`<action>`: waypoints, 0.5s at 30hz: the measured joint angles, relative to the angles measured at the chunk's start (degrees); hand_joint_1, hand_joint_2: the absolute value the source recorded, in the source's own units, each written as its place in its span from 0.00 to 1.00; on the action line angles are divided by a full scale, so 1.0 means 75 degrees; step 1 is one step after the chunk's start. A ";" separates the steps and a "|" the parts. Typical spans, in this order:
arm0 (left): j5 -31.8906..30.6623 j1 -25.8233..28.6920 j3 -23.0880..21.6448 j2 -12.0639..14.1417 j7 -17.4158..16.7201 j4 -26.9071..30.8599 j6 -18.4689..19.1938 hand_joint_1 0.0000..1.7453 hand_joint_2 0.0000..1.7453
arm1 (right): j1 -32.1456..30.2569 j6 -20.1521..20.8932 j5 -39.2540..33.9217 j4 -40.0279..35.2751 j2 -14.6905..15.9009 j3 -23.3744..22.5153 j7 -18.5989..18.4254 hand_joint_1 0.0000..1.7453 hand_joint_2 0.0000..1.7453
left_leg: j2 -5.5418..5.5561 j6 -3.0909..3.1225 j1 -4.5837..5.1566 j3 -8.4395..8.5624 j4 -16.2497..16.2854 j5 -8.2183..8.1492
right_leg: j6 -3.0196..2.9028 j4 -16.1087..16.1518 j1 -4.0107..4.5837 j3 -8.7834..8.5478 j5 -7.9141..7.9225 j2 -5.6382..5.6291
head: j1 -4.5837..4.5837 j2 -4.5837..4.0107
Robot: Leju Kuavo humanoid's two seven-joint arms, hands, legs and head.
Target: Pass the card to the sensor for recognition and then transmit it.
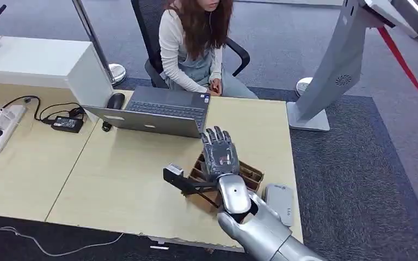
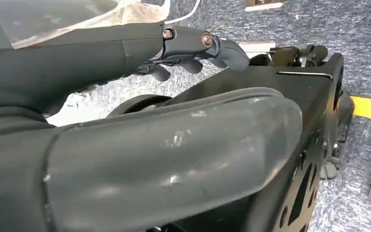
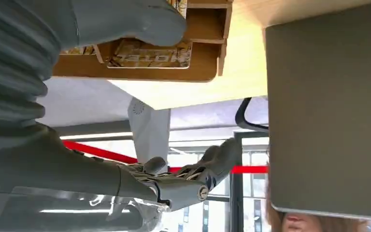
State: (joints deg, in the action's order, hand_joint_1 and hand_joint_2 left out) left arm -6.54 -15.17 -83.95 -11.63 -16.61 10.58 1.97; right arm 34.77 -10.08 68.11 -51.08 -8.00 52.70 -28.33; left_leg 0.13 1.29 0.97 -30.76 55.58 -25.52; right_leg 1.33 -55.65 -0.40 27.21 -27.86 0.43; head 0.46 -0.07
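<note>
Hovering over the wooden card tray (image 1: pixel 250 175), the right hand (image 1: pixel 219 153) keeps its fingers (image 1: pixel 217 137) spread, holding nothing (ready to reach down); the card (image 3: pixel 149 54) lies in the tray, at five o'clock from the laptop (image 1: pixel 158 111).

The right arm (image 1: pixel 261 228) is clad in smooth silver shells, with a rounded silver wrist segment leading to the right hand (image 1: pixel 219 155), whose back is dark grey metal with a small red mark and segmented grey fingers (image 1: pixel 217 137). Up close, that wrist wears a grey ribbed cover (image 3: pixel 9 67), and a brass-coloured screw (image 3: pixel 203 193) sits on a dark finger. The left hand (image 2: pixel 193 48) is dark grey, with two brass-coloured screws on its finger
</note>
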 joint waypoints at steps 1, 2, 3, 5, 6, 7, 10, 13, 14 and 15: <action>-0.0026 -0.0003 0.0000 0.0000 -0.0015 0.0000 0.0012 0.00 0.00 | 0.0000 0.0006 0.0006 0.0000 0.0015 -0.0012 -0.0015 0.33 1.00 | 0.0000 0.0000 0.0000 0.0000 0.0000 0.0000 | 0.0000 0.0000 0.0000 0.0000 0.0000 0.0000 | 0.0000 0.0000; -0.0061 -0.0005 0.0000 0.0000 -0.0020 0.0000 0.0020 0.00 0.00 | 0.0001 0.0017 0.0006 0.0000 0.0029 -0.0017 -0.0049 0.34 1.00 | 0.0000 0.0000 0.0000 0.0000 0.0000 0.0000 | 0.0000 0.0000 0.0000 0.0000 0.0000 0.0000 | 0.0000 0.0000; -0.0090 -0.0007 0.0000 0.0000 -0.0026 0.0000 0.0026 0.00 0.00 | 0.0000 0.0026 0.0006 0.0003 0.0041 -0.0023 -0.0064 0.34 1.00 | -0.0001 0.0000 0.0000 0.0000 0.0000 0.0000 | 0.0000 0.0000 0.0000 0.0000 0.0000 0.0000 | 0.0000 0.0000; -0.0119 -0.0010 0.0000 0.0000 -0.0044 0.0000 0.0032 0.00 0.00 | 0.0000 0.0032 0.0006 0.0003 0.0052 -0.0026 -0.0070 0.34 1.00 | -0.0001 0.0000 0.0000 0.0000 0.0000 0.0000 | 0.0000 0.0000 0.0000 0.0000 0.0000 0.0000 | 0.0000 0.0000; -0.0140 -0.0013 0.0000 0.0000 -0.0047 0.0000 0.0035 0.00 0.00 | 0.0000 0.0041 0.0006 0.0003 0.0058 -0.0026 -0.0087 0.33 1.00 | 0.0000 0.0000 0.0000 0.0000 0.0000 0.0000 | 0.0000 0.0000 0.0000 0.0000 0.0000 0.0000 | 0.0000 0.0000; -0.0163 -0.0014 0.0000 0.0000 -0.0064 0.0000 0.0041 0.00 0.00 | 0.0000 0.0050 0.0006 0.0003 0.0070 -0.0029 -0.0117 0.33 1.00 | 0.0001 0.0000 0.0000 0.0000 0.0000 0.0000 | 0.0000 0.0000 0.0000 0.0000 0.0000 0.0000 | 0.0000 0.0000; -0.0227 -0.0019 0.0000 0.0000 -0.0087 0.0000 0.0070 0.00 0.00 | -0.0002 0.0061 0.0003 0.0006 0.0108 -0.0038 -0.0157 0.34 1.00 | -0.0001 0.0000 0.0000 0.0000 0.0000 0.0000 | 0.0000 0.0000 0.0000 0.0000 0.0000 0.0000 | 0.0000 0.0000; -0.0283 -0.0024 0.0000 0.0000 -0.0096 0.0000 0.0093 0.00 0.00 | -0.0002 0.0064 -0.0021 0.0041 0.0111 -0.0047 -0.0192 0.34 1.00 | 0.0001 0.0000 0.0000 0.0000 0.0000 0.0000 | 0.0000 0.0000 0.0000 0.0000 0.0000 0.0000 | 0.0000 0.0000; -0.0315 -0.0026 0.0000 0.0000 -0.0102 0.0000 0.0116 0.00 0.00 | -0.0004 0.0073 -0.0020 0.0047 0.0119 -0.0049 -0.0201 0.35 1.00 | 0.0001 0.0000 0.0000 0.0000 0.0000 0.0000 | 0.0000 0.0000 0.0000 0.0000 0.0000 0.0000 | 0.0000 0.0000; -0.0329 -0.0028 0.0000 0.0000 -0.0108 0.0000 0.0125 0.00 0.00 | -0.0003 0.0073 -0.0020 0.0047 0.0125 -0.0049 -0.0201 0.35 1.00 | 0.0001 0.0000 0.0000 0.0000 0.0000 0.0000 | 0.0000 0.0000 0.0000 0.0000 0.0000 0.0000 | 0.0000 0.0000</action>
State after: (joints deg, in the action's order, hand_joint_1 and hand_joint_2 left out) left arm -9.00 -15.38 -83.95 -11.63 -17.42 10.58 2.91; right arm 34.75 -9.53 67.95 -50.73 -7.06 52.33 -29.83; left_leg 0.13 1.29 0.97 -30.76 55.58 -25.52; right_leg 1.33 -55.65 -0.40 27.21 -27.86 0.43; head 0.46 -0.07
